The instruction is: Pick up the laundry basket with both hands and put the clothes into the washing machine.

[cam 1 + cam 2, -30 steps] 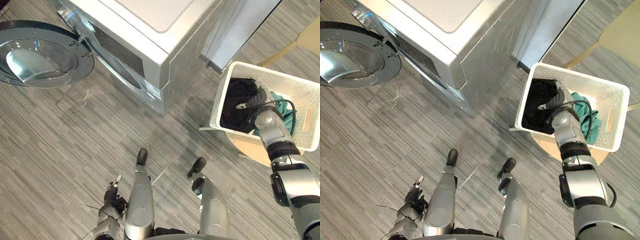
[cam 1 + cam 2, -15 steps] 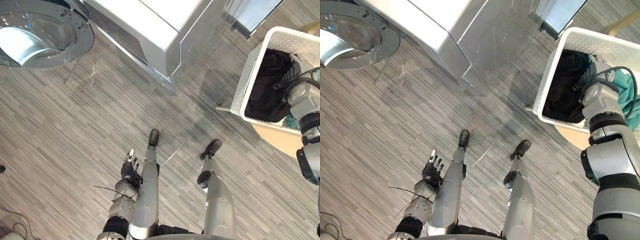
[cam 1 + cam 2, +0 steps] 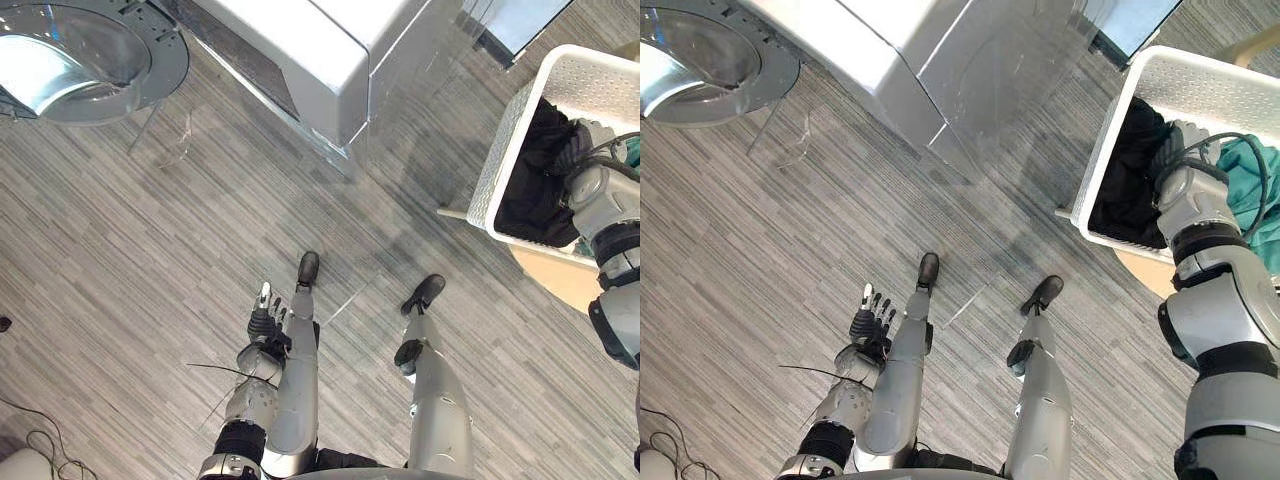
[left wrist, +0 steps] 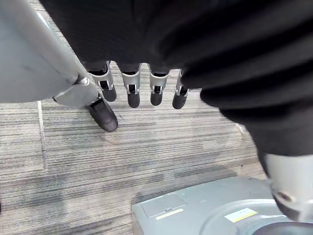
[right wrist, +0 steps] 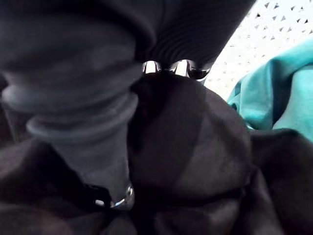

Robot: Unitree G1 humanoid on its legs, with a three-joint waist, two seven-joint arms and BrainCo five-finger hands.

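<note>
Swung forward, the left robot hand (image 3: 869,324) hangs open at 7 o'clock, while the right robot hand (image 3: 1173,156) clutches black clothes (image 3: 1125,200) in the basket (image 3: 1210,88).

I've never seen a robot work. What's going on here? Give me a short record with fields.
washer: door open
basket: white, on a stool, at the robot's right
contents: black cloth, teal cloth
right hand: inside the basket, on the black cloth
left hand: open, empty, low at the robot's side
progress: basket not lifted
</note>
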